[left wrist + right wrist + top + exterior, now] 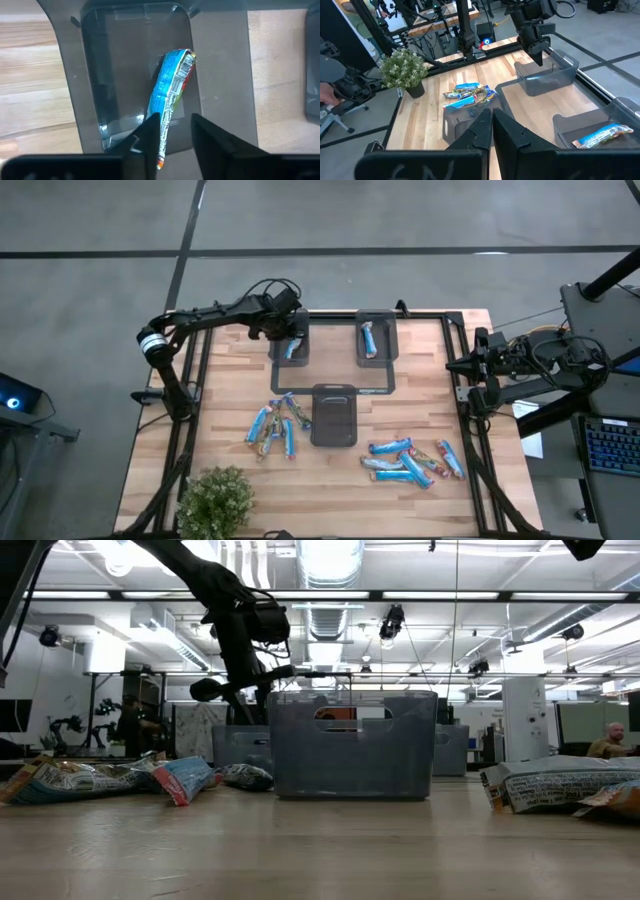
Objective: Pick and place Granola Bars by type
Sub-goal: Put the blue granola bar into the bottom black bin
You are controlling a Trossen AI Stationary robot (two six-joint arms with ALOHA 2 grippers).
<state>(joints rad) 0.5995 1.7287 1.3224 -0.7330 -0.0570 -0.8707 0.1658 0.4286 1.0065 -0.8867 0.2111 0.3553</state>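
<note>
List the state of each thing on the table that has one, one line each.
left pincer: open, over the far-left tray, a bar between its fingers.
right pincer: shut, parked at the table's right edge.
far-left tray: holds one bar.
far-right tray: holds one bar.
near tray: no bar visible inside.
remaining bars: two loose piles, left pile, right pile.

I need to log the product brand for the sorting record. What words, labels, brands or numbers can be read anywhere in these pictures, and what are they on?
No text can be read for certain.
Granola bar under the left hand, in the tray: fine white-panel print, too small to read.
Loose bars on the table: wrapper print blurred.
Bar in the other back tray: print unreadable.
Wrappers in the low view: print blurred.
</note>
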